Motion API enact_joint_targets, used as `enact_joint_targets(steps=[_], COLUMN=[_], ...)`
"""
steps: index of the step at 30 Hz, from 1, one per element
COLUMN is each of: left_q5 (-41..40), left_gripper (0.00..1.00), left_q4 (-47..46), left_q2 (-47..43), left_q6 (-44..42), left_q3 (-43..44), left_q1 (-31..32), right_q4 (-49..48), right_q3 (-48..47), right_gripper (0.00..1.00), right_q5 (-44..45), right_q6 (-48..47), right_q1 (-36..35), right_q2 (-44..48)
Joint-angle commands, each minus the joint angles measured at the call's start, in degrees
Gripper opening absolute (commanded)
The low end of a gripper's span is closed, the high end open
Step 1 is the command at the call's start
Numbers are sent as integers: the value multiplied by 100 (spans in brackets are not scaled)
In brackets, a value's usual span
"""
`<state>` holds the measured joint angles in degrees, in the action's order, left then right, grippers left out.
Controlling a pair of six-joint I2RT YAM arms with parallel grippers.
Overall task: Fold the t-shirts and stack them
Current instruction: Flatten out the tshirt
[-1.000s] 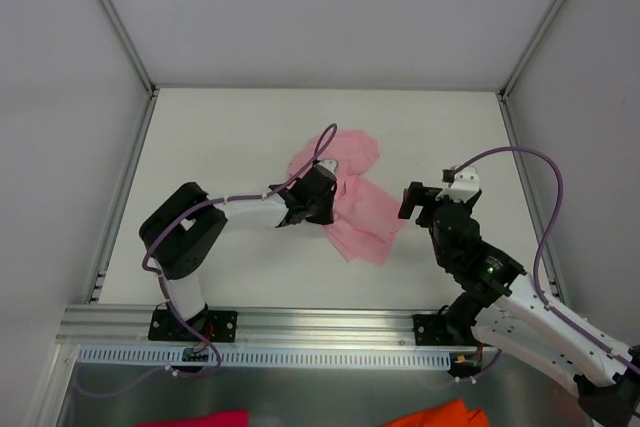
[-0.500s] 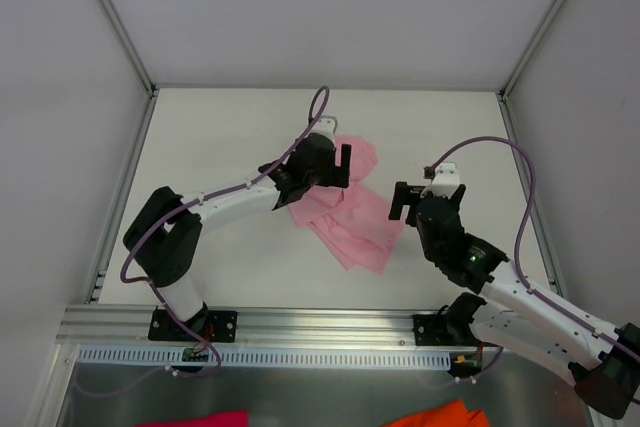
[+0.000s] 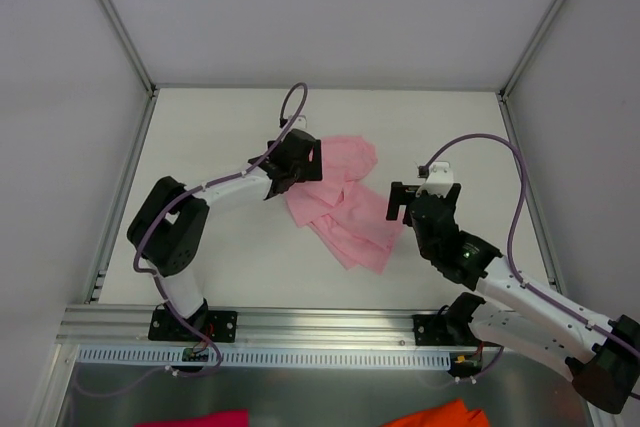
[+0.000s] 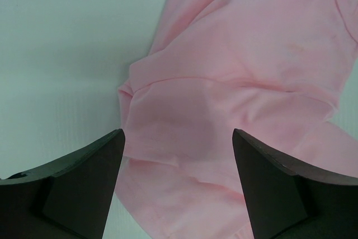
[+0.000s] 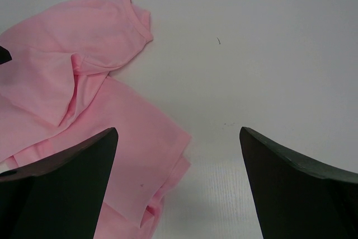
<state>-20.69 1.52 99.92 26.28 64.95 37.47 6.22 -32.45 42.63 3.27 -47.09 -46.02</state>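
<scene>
the crumpled pink t-shirt (image 3: 345, 209) lies mid-bench (image 3: 210, 127). the left hand (image 4: 178, 135) hangs over its left edge, spread wide and empty. the right hand (image 5: 178, 132), equally wide, hovers beside its right edge.

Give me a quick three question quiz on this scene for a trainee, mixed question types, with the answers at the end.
1. True or false: the left gripper is shut on the pink t-shirt.
2. How does the shirt lie? A, neatly folded; B, rumpled on the table; C, rolled into a ball.
3. Fill in: in the right wrist view, the shirt lies on the ____ side of the picture.
Key: 1 false, its jaws stand open above the cloth; 2 B; 3 left.
</scene>
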Motion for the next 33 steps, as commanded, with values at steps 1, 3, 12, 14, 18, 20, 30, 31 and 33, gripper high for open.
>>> enact_joint_targets(steps=[1, 3, 12, 14, 18, 20, 30, 31, 33], left_q5=[-85, 12, -75, -172, -418, -462, -524, -507, -471], left_gripper=[79, 79, 78, 78, 79, 79, 77, 74, 73], left_q4=[-126, -126, -275, -196, -187, -187, -126, -291, -319], left_q2=[203, 265, 362, 327, 55, -95, -122, -104, -43], left_q6=[149, 184, 202, 219, 202, 176, 140, 140, 167], left_q3=[-52, -113, -132, -123, -289, -342, -474, -492, -509], left_q1=[-29, -82, -100, -100, -109, -100, -109, -109, -109], right_q4=[-226, -244, -323, -332, -376, -393, -385, -385, -376], right_q3=[-174, -165, -218, -244, -253, -271, -297, -297, -297], right_gripper=[96, 97, 97, 96, 96, 96, 97, 96, 96], right_q5=[158, 193, 237, 237, 210, 202, 158, 158, 193], right_q6=[-46, -37, -81, -81, -107, -107, -116, -116, -116], right_q1=[-28, -28, -28, -28, -28, -28, -28, -28, -28], right_q2=[40, 14, -328, -416, -539, -592, -663, -671, -680])
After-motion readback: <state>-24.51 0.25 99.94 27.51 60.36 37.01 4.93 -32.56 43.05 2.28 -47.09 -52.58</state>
